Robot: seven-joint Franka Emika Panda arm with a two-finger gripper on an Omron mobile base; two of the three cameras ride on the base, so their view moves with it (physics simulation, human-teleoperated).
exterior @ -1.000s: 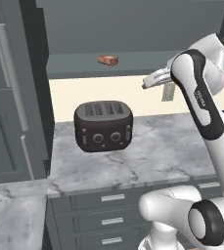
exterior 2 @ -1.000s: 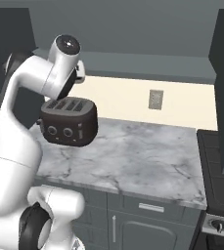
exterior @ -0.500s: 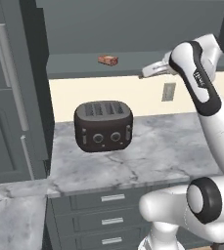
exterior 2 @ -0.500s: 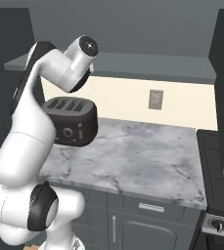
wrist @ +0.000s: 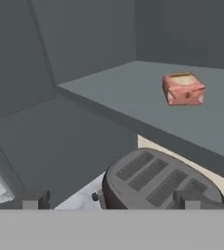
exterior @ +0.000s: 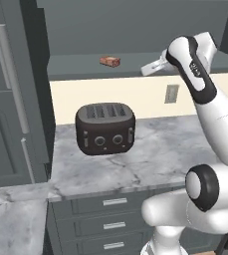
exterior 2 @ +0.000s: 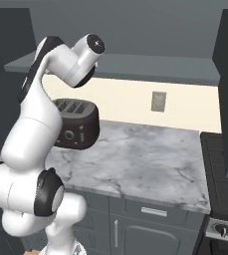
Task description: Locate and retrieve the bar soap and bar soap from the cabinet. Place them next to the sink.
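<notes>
One reddish-brown bar soap (exterior: 110, 61) with a paler face is seen lying on the long shelf board of the dark grey cabinet (exterior: 135, 30), toward the left part of the shelf. In the hand view the same bar soap (wrist: 183, 89) is shown resting on the flat shelf surface, well apart from the finger tips. No brand, label or writing can be read on the soap or on anything else. The open cabinet compartment is seen to hold that single bar; its rear and side panels are plain.

The gripper (exterior: 146, 69) is held at shelf height, to the right of the soap and apart from it, pointing leftward along the shelf edge. Its finger tips (wrist: 35, 199) are spread wide at the bottom corners of the hand view, with nothing between them.

Below the shelf, a dark four-slot toaster (exterior: 105, 128) is set on a grey-veined marble counter (exterior: 155, 159), against a cream wall on which a grey outlet plate (exterior: 171, 93) is mounted. Grey drawers (exterior: 110, 219) with silver bar handles are fitted under the counter. A dark stove (exterior 2: 222, 189) is seen at the right edge of the right base view.
</notes>
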